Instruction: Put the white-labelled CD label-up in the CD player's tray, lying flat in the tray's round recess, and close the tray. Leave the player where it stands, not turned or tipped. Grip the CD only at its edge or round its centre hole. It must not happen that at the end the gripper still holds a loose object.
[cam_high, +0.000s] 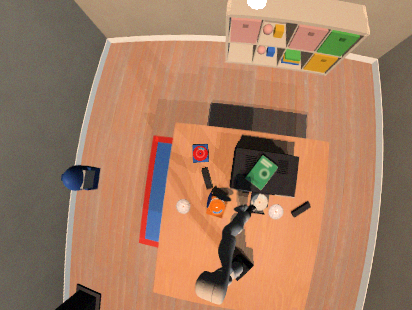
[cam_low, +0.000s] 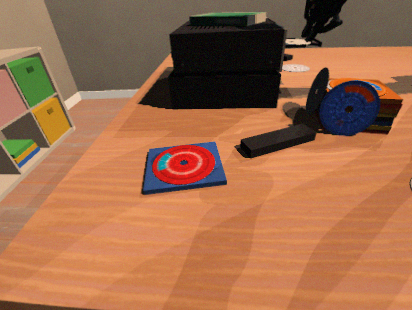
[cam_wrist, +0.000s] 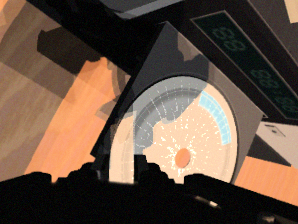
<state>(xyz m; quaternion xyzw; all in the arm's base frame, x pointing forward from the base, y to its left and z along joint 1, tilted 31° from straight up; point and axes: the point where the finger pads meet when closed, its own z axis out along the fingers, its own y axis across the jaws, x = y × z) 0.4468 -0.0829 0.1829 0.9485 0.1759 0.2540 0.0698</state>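
Observation:
The CD player (cam_high: 291, 182) (cam_wrist: 180, 10) is a black box with a green digit display. Its dark tray (cam_wrist: 160, 55) (cam_low: 316, 44) is out at the front. The white-labelled CD (cam_high: 259, 201) (cam_low: 297, 42) (cam_wrist: 200, 135) has a pale blue arc; it lies label-up in the tray and appears flat in the recess, its near edge hidden by my gripper. My gripper (cam_high: 254, 206) (cam_low: 311, 40) (cam_wrist: 121, 171) is low over the CD's near-left part, its fingers a small gap apart, with nothing seen held. Whether a fingertip touches the CD or tray is unclear.
A green case (cam_high: 262, 172) (cam_low: 220, 19) lies on the stacked black boxes. Pale discs (cam_high: 276, 211) (cam_high: 183, 206) lie beside the tray and farther left. A black bar (cam_high: 301, 209) is to the right. Orange cases (cam_high: 216, 206), a blue disc (cam_low: 349, 108) and another bar (cam_high: 207, 178) stand left.

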